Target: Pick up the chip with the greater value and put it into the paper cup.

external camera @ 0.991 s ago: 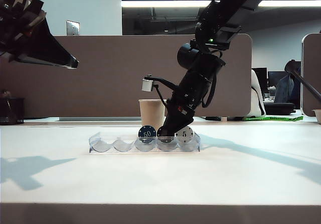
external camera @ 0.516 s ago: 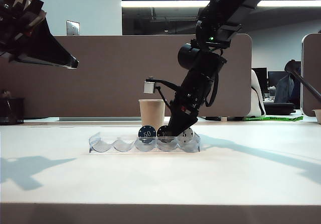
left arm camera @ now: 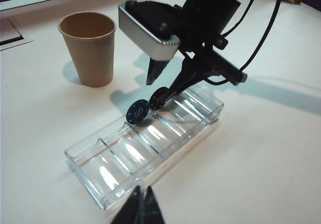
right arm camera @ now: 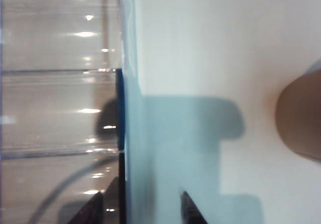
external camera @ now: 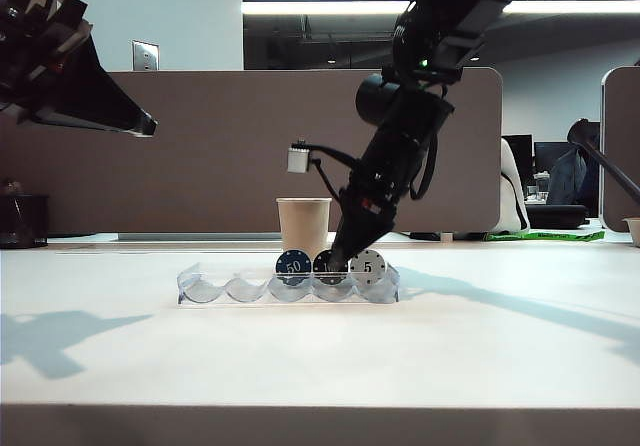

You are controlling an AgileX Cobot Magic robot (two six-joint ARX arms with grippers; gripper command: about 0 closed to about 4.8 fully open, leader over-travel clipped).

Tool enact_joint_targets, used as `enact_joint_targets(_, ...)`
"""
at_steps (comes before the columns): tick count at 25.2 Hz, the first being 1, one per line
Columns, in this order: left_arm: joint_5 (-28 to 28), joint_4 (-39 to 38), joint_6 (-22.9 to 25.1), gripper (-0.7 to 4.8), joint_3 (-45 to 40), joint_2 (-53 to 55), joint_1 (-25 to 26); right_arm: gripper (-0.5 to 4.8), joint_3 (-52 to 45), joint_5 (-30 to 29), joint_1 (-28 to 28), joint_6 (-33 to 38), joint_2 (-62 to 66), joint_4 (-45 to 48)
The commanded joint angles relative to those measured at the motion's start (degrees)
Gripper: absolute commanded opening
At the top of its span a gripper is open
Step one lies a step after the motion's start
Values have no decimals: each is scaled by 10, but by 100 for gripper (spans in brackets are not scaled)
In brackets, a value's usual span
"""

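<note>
The black chip (external camera: 324, 263) stands on edge in a clear tray (external camera: 230, 289), between a blue 50 chip (external camera: 293, 265) and a white 5 chip (external camera: 368, 264). My right gripper (external camera: 337, 258) points down at it, open. One finger (left arm camera: 152, 75) is on the cup side of the tray wall, the other (left arm camera: 179, 82) inside the tray. The chip's edge (right arm camera: 122, 194) shows between the open right gripper (right arm camera: 142, 211) fingers, ungripped. The tan paper cup (external camera: 303, 226) stands upright just behind the tray. My left gripper (left arm camera: 142, 206) is shut and empty, high at the left (external camera: 148, 124).
The clear tray (left arm camera: 120, 153) has several scalloped slots; those toward my left gripper hold nothing. The blue chip (left arm camera: 137, 112) sits next to the black chip (left arm camera: 158, 98). The cup (left arm camera: 89, 48) is a short way from the tray. A low partition runs behind the table.
My right arm's wrist has swung more upright and its fingertips have shifted off the white 5 chip, which now shows whole. The jaws stay open. The left arm has not moved.
</note>
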Motion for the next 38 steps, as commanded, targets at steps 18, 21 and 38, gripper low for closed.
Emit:
enact_joint_targets(18,4,5,2,-5,1,0,0,125,2,-31,1,16,-9,-15)
enact_joint_targets(21,4,5,2,-5,2,0,0,125,2,-31,1,16,-9,-23)
enact_joint_targets(38,4,5,2,-5,1,0,0,115,2,-30,1,16,-15,-28)
